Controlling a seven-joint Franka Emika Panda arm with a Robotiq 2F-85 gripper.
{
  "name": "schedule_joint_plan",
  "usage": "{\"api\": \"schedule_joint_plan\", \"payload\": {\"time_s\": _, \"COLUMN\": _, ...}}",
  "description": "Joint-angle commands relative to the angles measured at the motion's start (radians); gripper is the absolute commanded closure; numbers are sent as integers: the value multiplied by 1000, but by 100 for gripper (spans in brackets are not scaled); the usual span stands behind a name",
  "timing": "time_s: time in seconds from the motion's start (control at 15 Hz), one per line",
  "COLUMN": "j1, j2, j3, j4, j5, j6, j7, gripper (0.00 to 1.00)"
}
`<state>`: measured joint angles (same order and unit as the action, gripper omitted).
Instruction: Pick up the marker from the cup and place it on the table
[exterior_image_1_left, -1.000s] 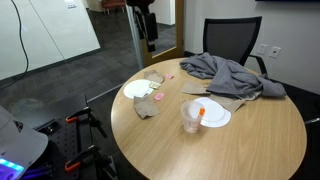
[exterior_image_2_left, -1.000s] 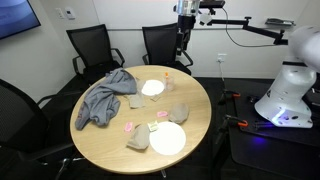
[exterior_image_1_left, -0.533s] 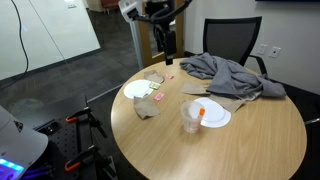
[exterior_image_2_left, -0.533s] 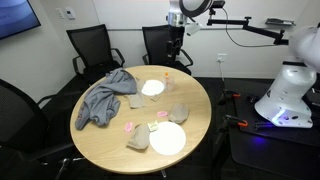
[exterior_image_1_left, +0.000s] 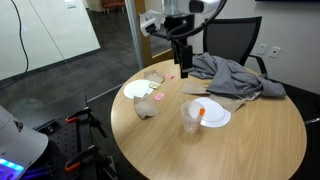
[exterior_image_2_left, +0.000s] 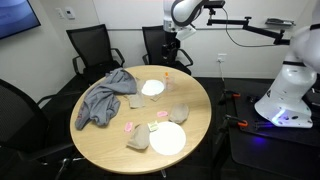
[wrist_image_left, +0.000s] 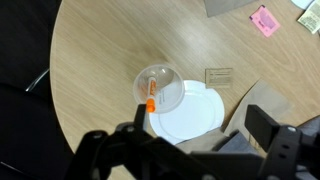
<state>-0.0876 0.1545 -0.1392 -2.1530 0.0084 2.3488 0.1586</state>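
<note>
the marker (wrist_image_left: 148, 93) leans inside the cup (wrist_image_left: 158, 88) on the table (wrist_image_left: 90, 60), at a white plate's (wrist_image_left: 195, 112) rim. in the wrist view it lies toward 11 o'clock from the pincer (wrist_image_left: 190, 150), long axis roughly 12-to-6. the pincer hangs well above, spread and empty.

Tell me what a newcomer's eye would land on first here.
The orange-red marker standing in the clear cup pops out against the pale round table, right at the edge of a white plate. Next comes the rumpled gray cloth sprawled on the table, with the gripper hanging open above the tabletop close to it.
</note>
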Motion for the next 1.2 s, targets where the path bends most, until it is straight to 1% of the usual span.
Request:
{"api": "schedule_joint_plan", "payload": {"time_s": 0.0, "j1": -10, "j2": 69, "j3": -14, "j4": 57, "j5": -21, "j6": 13, "j7": 71, "gripper": 0}}
{"api": "schedule_joint_plan", "payload": {"time_s": 0.27, "j1": -25, "j2": 134, "j3": -30, "j4": 83, "j5": -5, "j6": 35, "j7": 89, "gripper": 0}}
{"api": "schedule_joint_plan", "payload": {"time_s": 0.6, "j1": -53, "j2": 211, "j3": -35, "j4": 101, "j5": 26, "j6": 102, "j7": 61, "gripper": 0}}
{"api": "schedule_joint_plan", "payload": {"time_s": 0.67, "j1": -55, "j2": 222, "j3": -37, "j4": 103, "j5": 26, "j6": 109, "j7": 64, "gripper": 4}}
{"api": "schedule_joint_plan", "payload": {"time_s": 0.73, "j1": -61, "j2": 241, "j3": -38, "j4": 108, "j5": 31, "j6": 121, "j7": 60, "gripper": 15}}
{"api": "schedule_joint_plan", "payload": {"time_s": 0.87, "j1": -68, "j2": 270, "j3": -40, "j4": 121, "j5": 36, "j6": 135, "j7": 58, "gripper": 24}}
{"api": "schedule_joint_plan", "payload": {"time_s": 0.93, "j1": -72, "j2": 283, "j3": -38, "j4": 128, "j5": 41, "j6": 137, "j7": 54, "gripper": 33}}
{"api": "schedule_joint_plan", "payload": {"time_s": 1.0, "j1": -77, "j2": 297, "j3": -35, "j4": 137, "j5": 46, "j6": 140, "j7": 48, "gripper": 38}}
{"api": "schedule_joint_plan", "payload": {"time_s": 1.07, "j1": -82, "j2": 310, "j3": -31, "j4": 146, "j5": 54, "j6": 142, "j7": 41, "gripper": 39}}
{"api": "schedule_joint_plan", "payload": {"time_s": 1.13, "j1": -86, "j2": 325, "j3": -28, "j4": 157, "j5": 60, "j6": 145, "j7": 36, "gripper": 43}}
